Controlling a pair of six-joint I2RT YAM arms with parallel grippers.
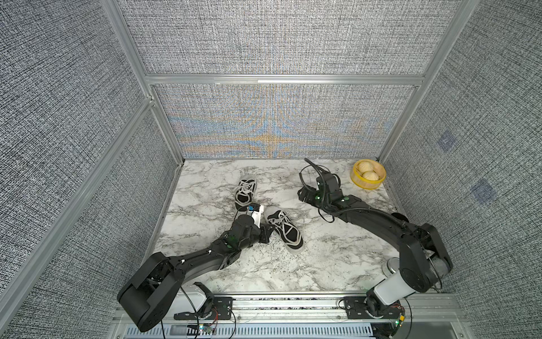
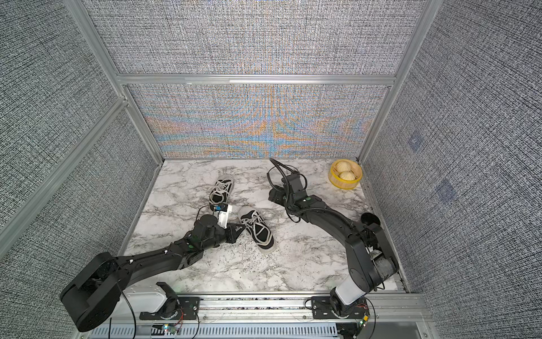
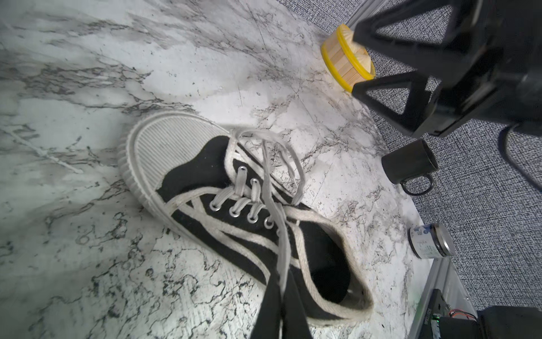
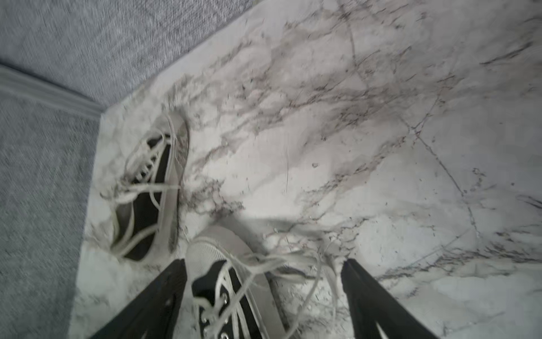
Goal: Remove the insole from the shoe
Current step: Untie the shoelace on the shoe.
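Black canvas sneaker [image 3: 234, 223] lies toe-away from the left gripper [image 3: 282, 286], which is pinched shut on its lace. The insole, unseen, must sit inside. Farther off, the right gripper [image 4: 264, 261] hangs open, facing the toe cap.

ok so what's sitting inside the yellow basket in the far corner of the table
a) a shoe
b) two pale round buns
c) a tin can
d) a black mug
b: in both top views the yellow basket holds two pale round buns, lying side by side.
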